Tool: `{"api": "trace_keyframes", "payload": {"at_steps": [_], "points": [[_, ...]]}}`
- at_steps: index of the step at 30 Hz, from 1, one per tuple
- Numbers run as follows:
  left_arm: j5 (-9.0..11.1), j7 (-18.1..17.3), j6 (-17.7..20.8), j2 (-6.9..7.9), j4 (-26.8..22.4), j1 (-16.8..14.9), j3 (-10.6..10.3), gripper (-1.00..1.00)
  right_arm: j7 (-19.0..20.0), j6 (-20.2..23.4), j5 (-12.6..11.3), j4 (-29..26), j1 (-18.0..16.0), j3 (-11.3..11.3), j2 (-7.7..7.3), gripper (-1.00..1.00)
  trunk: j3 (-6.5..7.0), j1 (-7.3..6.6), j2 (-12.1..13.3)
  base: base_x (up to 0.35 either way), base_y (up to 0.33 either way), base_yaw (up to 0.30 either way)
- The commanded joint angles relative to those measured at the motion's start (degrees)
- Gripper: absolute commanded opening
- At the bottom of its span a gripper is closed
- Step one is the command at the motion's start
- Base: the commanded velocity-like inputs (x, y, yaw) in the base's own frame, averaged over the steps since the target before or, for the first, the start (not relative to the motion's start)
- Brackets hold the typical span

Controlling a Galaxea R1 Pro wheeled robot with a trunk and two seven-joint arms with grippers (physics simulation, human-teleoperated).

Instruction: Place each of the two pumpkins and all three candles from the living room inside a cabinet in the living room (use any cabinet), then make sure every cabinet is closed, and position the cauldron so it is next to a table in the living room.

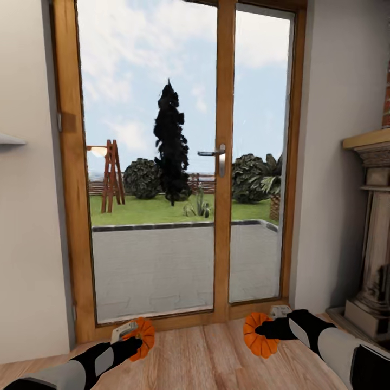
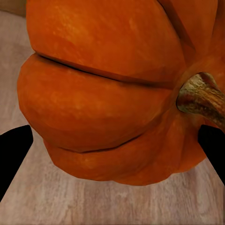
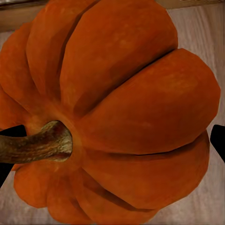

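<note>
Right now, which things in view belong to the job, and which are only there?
Job:
- left pumpkin, in the left gripper
- right pumpkin, in the right gripper

Not the job:
- glass door with handle
- fireplace surround
- wood floor
- garden outside

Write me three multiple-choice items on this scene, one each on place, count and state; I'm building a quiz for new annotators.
1. What stands ahead of the robot?
A. a glass door
B. a fridge
C. a bookshelf

2. How many pumpkins are in view?
A. one
B. two
C. four

3. The left hand is:
A. shut on a pumpkin
B. open and free
C. holding a candle

Key: 1 A, the glass door fills the head view. 2 B, left pumpkin and right pumpkin. 3 A, the left hand has fingers flanking its pumpkin; the right hand likewise.
</note>
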Motion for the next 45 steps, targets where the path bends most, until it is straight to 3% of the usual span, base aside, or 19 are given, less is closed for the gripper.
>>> {"api": "trace_keyframes", "payload": {"at_steps": [1, 10, 15, 24, 32, 37, 41, 45], "points": [[0.56, -0.21, 0.28, -0.48, 0.21, -0.01, -0.45, -1.00, 0.07, 0.28, -0.34, 0.28, 0.61, 0.31, -0.01, -1.00, 0.09, -0.04, -0.02, 0.000, 0.000, -0.008], [-0.45, -0.07, 0.36, -2.20, 1.79, -0.03, -0.53, -1.00, 0.14, 0.07, -0.28, 0.80, 5.60, 0.40, -0.06, -1.00, 1.48, -1.38, 2.32, 0.000, 0.000, -0.002], [-1.97, 3.64, 0.35, -2.48, 1.89, 0.01, -0.54, -1.00, 0.09, -0.01, -0.33, 1.71, 7.67, 0.40, -0.09, -1.00, 1.93, -2.48, 4.32, 0.000, 0.000, 0.000], [-2.11, 4.95, 0.34, -2.53, 1.89, 0.02, -0.54, -1.00, 0.24, -0.12, -0.33, 2.39, 8.07, 0.40, -0.15, -1.00, 2.72, -4.45, 7.93, 0.000, 0.000, 0.000], [-2.17, 5.08, 0.59, -2.53, 1.91, 0.02, -0.54, -1.00, 0.56, -4.31, -0.20, 2.40, 9.63, 0.49, -0.20, -1.00, 3.95, -6.21, 11.14, 0.000, 0.000, -0.008], [-2.17, 5.13, 3.37, -2.66, 1.91, 0.02, -0.54, -1.00, 0.61, -4.65, -0.25, 2.40, 9.75, 0.43, -0.31, -1.00, 4.84, -7.31, 13.15, 0.000, 0.000, -0.221], [-2.24, 5.08, 4.01, -3.57, 1.91, 0.02, -0.54, -1.00, 0.88, -4.68, -0.32, 2.40, 9.76, 0.41, -0.35, -1.00, 5.56, -8.19, 14.75, 0.000, 0.000, -0.288], [-3.46, 5.07, 4.11, -4.11, 1.91, 0.02, -0.54, -1.00, 0.94, -4.75, -0.33, 2.40, 9.81, 0.49, -0.32, -1.00, 6.27, -9.06, 16.36, 0.000, 0.000, -0.296]]}}
